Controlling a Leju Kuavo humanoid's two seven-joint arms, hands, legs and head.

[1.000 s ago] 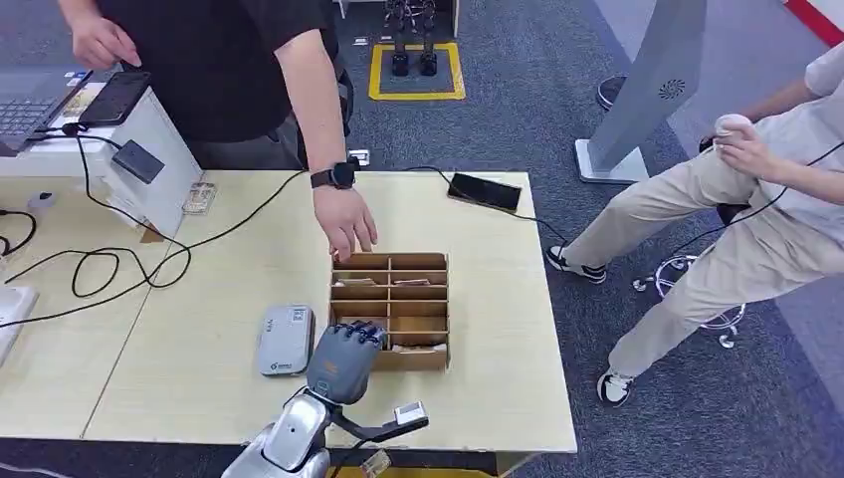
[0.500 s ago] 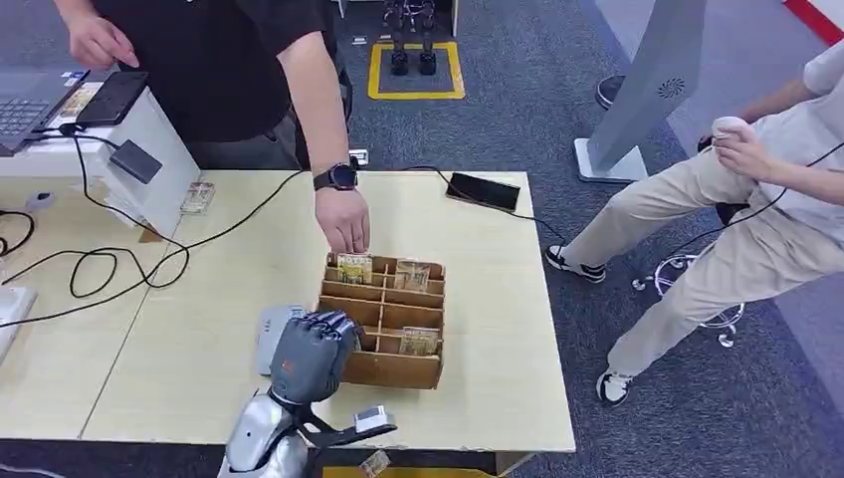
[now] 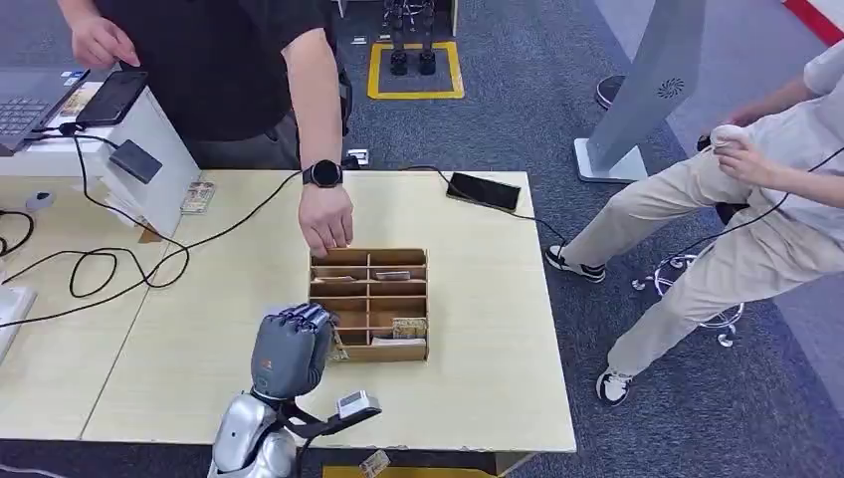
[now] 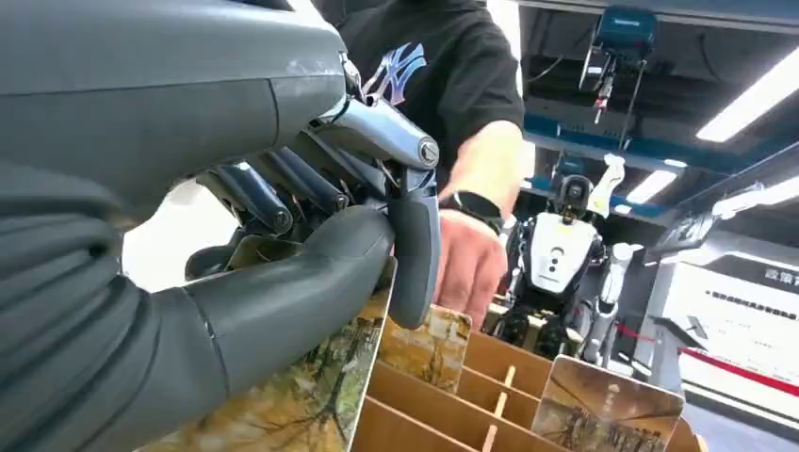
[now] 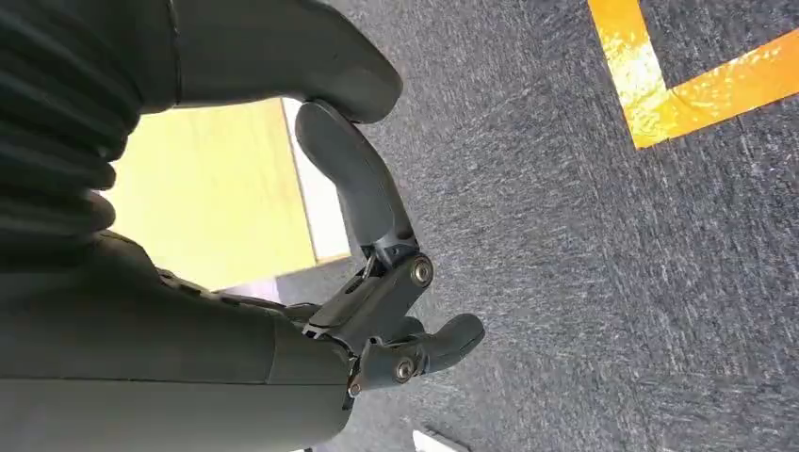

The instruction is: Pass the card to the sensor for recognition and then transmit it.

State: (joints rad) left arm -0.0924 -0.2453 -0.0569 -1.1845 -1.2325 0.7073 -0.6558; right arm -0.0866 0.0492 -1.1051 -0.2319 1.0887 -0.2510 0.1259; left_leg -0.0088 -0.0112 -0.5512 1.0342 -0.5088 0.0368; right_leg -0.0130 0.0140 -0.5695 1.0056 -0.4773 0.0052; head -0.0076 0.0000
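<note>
A pale wooden surface spans the head view, with a person in a black shirt standing behind it and a second, seated person off to the right on grey carpet; a wooden divided box sits near the middle of the surface, several picture cards standing in its compartments; the standing person's hand, a dark watch at the wrist, rests at the box's far left corner; black cables trail across the left of the surface, and a dark phone lies at the far edge; the robot's left hand hovers at the box's near left corner, thumb and fingers pinching a card printed with a landscape picture, seen close in the left wrist view just beside the box's wall; the same card's edge peeks out beside the hand in the head view; the right hand hangs over carpet near a yellow floor marking, its fingers partly curled and apart, holding nothing.
</note>
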